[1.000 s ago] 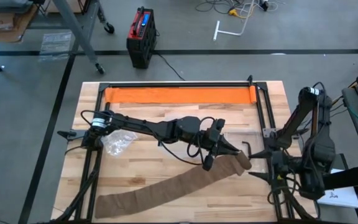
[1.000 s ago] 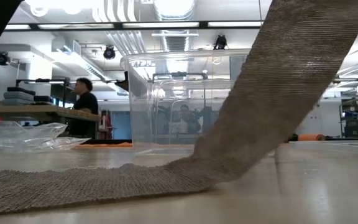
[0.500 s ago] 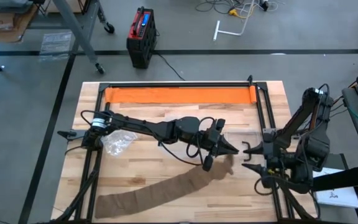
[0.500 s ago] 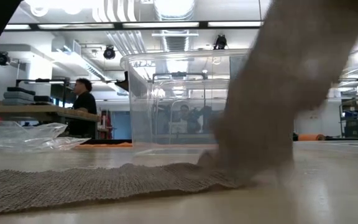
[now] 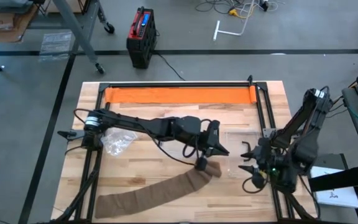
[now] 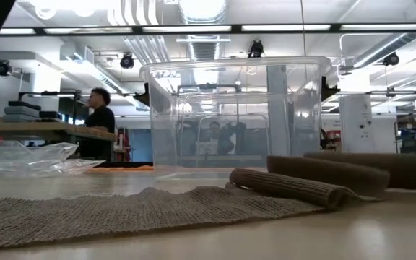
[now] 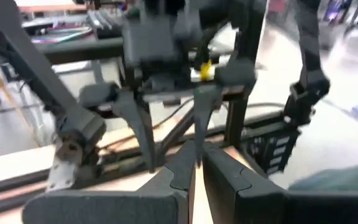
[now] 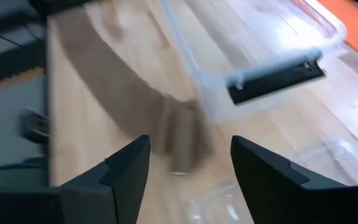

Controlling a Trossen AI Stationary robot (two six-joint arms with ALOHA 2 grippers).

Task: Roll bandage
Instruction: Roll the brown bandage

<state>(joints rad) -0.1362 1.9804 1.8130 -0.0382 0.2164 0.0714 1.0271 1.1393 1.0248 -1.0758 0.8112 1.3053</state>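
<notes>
While a crumpled clear plastic bag [image 5: 118, 142] lies near the left edge of the wooden table [image 5: 135, 168], the brown bandage [image 5: 151, 190] stretches flat from the near left corner toward the middle, its right end folded over into a loose, partial roll just below the left gripper [image 5: 221, 151]. Seen from table height, that end shows as several low ridges of cloth [image 6: 295, 186] resting on the tabletop, with the flat strip running away to the left. The left arm reaches across from the left side, and its gripper hovers above the rolled end with its jaws pressed together on nothing; its own wrist camera shows the two dark fingers [image 7: 173, 177] meeting with only a thin seam between them. An orange strip [image 5: 179, 94] lies along the far side of the table. A clear plastic bin [image 5: 241, 140] stands just right of centre, beyond the bandage. At the right, the right gripper [image 5: 248, 167] sits near the table edge, well apart from the roll, its jaws spread moderately wide and empty. Far across the room behind the table, a person [image 6: 100, 126] stands at a bench.
</notes>
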